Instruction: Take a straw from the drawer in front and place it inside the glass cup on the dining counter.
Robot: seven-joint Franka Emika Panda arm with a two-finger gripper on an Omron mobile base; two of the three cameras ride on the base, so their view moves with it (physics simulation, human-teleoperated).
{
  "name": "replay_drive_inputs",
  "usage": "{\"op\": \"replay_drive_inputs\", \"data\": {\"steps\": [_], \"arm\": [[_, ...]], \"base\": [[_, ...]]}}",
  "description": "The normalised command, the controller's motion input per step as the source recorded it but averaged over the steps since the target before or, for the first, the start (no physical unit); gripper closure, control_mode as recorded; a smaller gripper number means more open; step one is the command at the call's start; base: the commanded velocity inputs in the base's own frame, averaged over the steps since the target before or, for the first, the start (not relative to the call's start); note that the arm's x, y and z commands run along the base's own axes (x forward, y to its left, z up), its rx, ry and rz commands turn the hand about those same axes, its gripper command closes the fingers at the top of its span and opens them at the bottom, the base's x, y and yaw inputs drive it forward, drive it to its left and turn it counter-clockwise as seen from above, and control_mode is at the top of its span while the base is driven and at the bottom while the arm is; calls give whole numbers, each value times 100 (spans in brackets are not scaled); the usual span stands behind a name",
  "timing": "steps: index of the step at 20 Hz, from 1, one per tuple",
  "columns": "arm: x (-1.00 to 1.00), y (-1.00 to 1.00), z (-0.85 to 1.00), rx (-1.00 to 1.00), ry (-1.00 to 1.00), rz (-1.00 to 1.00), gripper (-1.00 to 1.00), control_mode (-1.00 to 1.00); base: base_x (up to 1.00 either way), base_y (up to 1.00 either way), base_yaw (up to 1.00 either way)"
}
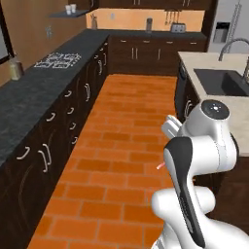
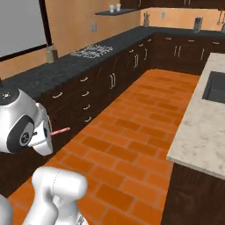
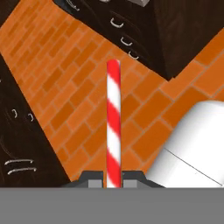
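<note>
The hand is clamped on the straw, red-and-white striped, sticking straight out from between the fingertips over the orange brick floor. From the right base view the straw pokes out sideways beside the arm's wrist, toward the dark cabinets. So the pick-up looks done! What's left: carry it over to the pale marble table and drop it into the glass cup, which I can't spot from here.
</note>
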Motion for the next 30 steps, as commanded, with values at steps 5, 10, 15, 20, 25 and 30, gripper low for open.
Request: {"op": "replay_drive_inputs", "data": {"steps": [5, 10, 15, 20, 25, 30], "arm": [[0, 0, 0, 0, 0, 0, 100, 100], [0, 0, 0, 0, 0, 0, 100, 100], [0, 0, 0, 0, 0, 0, 100, 100], [0, 0, 0, 0, 0, 0, 100, 100], [0, 0, 0, 0, 0, 0, 100, 100], [0, 0, 0, 0, 0, 0, 100, 100]], "base": [[7, -30, -46], [57, 0, -36], [29, -72, -30], [25, -100, -24], [37, -100, -23], [49, -100, -22]]}}
